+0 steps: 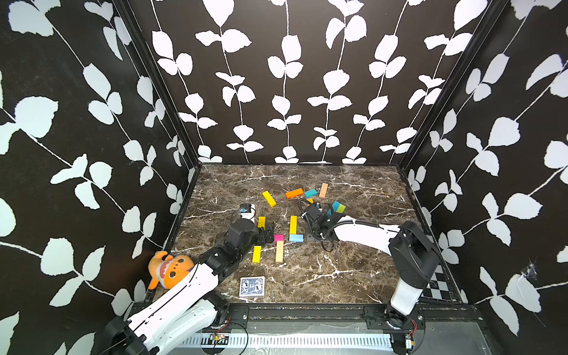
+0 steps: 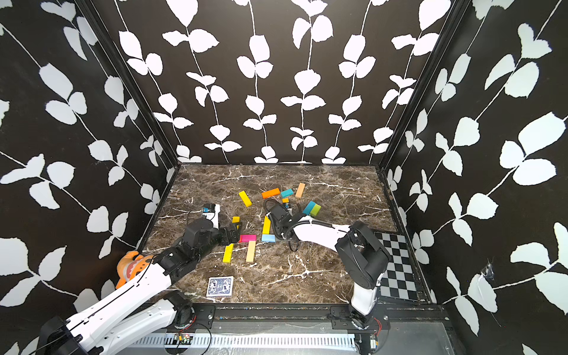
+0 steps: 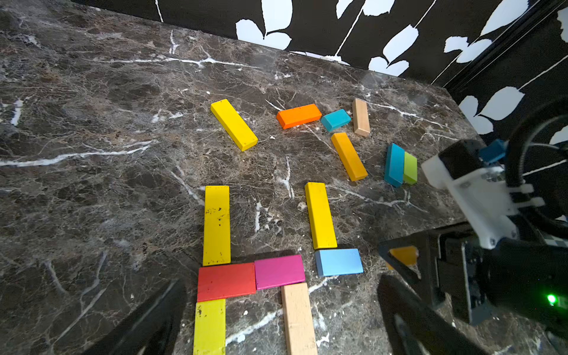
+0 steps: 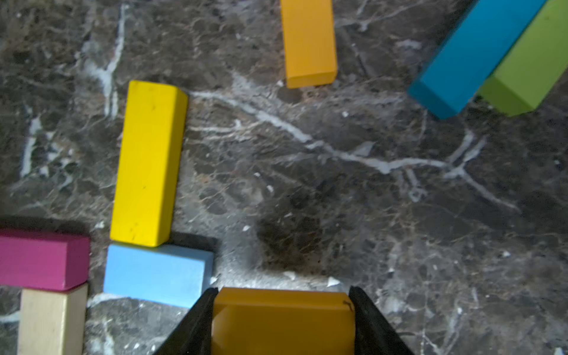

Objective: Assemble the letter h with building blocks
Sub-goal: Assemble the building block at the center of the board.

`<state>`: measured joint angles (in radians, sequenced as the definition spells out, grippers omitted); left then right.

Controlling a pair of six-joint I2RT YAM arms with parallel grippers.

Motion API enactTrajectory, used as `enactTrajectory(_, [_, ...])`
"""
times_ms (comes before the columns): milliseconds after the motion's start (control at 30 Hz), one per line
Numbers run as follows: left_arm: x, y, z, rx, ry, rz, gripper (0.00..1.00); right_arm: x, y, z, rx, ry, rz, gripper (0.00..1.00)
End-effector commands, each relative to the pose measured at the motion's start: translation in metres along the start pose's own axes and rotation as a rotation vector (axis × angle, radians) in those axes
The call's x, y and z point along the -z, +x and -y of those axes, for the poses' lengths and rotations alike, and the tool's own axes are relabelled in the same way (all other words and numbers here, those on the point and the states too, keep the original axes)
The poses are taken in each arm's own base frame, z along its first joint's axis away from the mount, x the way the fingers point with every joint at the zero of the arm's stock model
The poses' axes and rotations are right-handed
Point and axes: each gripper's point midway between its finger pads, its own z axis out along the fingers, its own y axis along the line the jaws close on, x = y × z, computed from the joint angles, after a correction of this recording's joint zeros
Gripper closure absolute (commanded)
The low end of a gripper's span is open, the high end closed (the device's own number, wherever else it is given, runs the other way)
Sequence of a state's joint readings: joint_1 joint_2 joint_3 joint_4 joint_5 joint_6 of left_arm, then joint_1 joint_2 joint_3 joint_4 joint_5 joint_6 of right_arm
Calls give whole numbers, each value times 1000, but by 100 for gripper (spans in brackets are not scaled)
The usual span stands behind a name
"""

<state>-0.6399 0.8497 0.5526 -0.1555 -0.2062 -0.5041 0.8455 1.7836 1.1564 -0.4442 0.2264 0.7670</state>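
Examiner: Location of the letter h (image 2: 247, 238) is to be stated.

Recorder: It is found flat on the marble tabletop (image 1: 353, 276), just below the middle of the frame in both top views. Five bars are counted. An upper yellow bar (image 3: 216, 226) and a lower yellow bar (image 3: 209, 325) are set in line as the stem. A red bar (image 3: 226, 281) and a pink bar (image 3: 279, 272) are laid side by side as the crossbar. A tan bar (image 3: 298, 319) is set as the leg at the pink bar's outer end.

Examiner: Condition of the fingers is required.

Recorder: The left fingers (image 3: 150, 325) are spread fully apart and nothing is held; they are seen over the red bar. The right fingers (image 4: 196, 325) are closed on an amber block (image 4: 282, 319), gripped by its two sides, just right of a light blue bar (image 1: 296, 237). Whether that block touches the tabletop cannot be told.

Examiner: Other building blocks (image 1: 269, 198) are to be listed.

Recorder: A long yellow bar (image 1: 293, 224) is noted touching the light blue bar in an L, just right of the h. Yellow, orange, teal, tan, amber and green pieces are scattered above the middle of the frame. A playing card (image 1: 252, 286) is recorded at lower centre, and a plush toy (image 1: 167, 270) at the tabletop's lower left corner.
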Motion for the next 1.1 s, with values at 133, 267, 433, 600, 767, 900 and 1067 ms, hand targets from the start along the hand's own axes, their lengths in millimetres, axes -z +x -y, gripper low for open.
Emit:
enactTrajectory(133, [5,-10,4,-7,12,33,1,-12,3,-5,-29,18,-4,54])
enactTrajectory(267, [6,-10,2,-5,7,36,1,-16,5,-4,-20,27,-10,54])
enactTrajectory(433, [7,-11,2,-5,7,38,1,-20,8,-4,-8,33,-26,53])
enactTrajectory(600, [7,-11,2,-6,7,39,1,-22,8,-4,-12,35,-24,53])
enactTrajectory(767, [9,-12,2,-4,5,43,1,-25,10,-4,-15,39,-29,53])
enactTrajectory(900, [9,-12,1,-5,3,45,1,-27,11,-2,-18,53,-32,52])
enactTrajectory(1067, [9,-13,1,-5,4,46,1,-30,10,0,-16,65,-24,51])
